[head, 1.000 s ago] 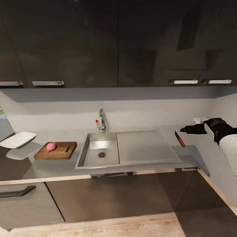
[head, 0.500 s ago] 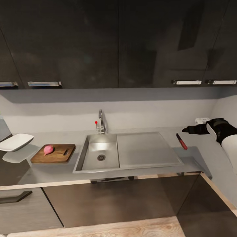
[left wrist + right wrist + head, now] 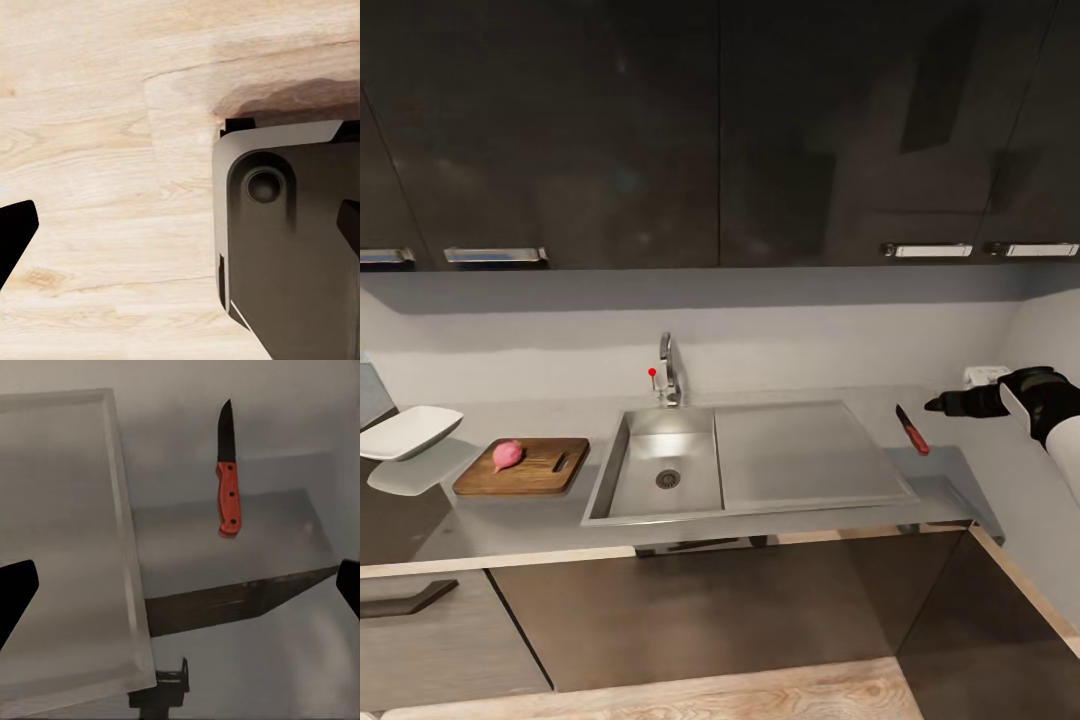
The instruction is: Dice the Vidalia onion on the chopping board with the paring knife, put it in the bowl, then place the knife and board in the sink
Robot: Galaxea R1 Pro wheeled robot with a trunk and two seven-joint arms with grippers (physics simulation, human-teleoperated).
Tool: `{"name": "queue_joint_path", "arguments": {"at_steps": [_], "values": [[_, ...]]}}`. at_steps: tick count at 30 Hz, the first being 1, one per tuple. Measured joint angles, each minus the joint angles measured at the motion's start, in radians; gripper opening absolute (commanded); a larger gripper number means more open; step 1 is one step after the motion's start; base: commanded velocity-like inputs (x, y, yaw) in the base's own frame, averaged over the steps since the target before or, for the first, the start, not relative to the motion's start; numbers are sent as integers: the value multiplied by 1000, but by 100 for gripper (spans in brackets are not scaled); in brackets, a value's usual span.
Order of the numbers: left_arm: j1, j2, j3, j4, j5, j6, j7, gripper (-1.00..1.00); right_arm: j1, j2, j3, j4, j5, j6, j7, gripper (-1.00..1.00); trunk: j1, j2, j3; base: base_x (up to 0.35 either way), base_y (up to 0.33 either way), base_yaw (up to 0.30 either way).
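We see the small red-handled paring knife (image 3: 909,429) lying flat on the long glossy grey bench (image 3: 510,515), just right of the grey steel sink (image 3: 745,455) and its flat drainboard, blade pointing toward the back wall. Our right pincer (image 3: 933,405) hovers above the bench just right of the knife, apart from it; in the right wrist view its dark fingertips (image 3: 16,594) stand wide apart, holding nothing. Left of the sink, the small pinkish-red onion (image 3: 507,455) sits on the dark brown wooden chopping board (image 3: 525,468), and the shallow white square bowl (image 3: 405,431) lies farther left. Our left pincer (image 3: 180,232) gapes wide over pale wooden floor (image 3: 97,135), empty.
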Motion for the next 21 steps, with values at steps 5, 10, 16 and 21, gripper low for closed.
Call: {"name": "queue_joint_path", "arguments": {"at_steps": [5, 10, 16, 21], "values": [[0, 3, 0, 0, 0, 0, 0, 100, 1, 0, 0, 8, 0, -2, 0, 100, 0, 0, 0, 14, -12, 0], [0, 11, 0, 0, 0, 0, 0, 100, 1, 0, 0, 9, 0, -2, 0, 100, 0, 0, 0, 174, -91, 0], [0, 13, 0, 0, 0, 0, 0, 100, 2, 0, 0, 9, 0, -2, 1, 100, -1, 0, 0, 279, -26, 0], [0, 13, 0, 0, 0, -1, 0, 100, 2, 0, 0, 10, 0, -2, 0, 100, -1, 0, 0, 295, -143, 0]]}}
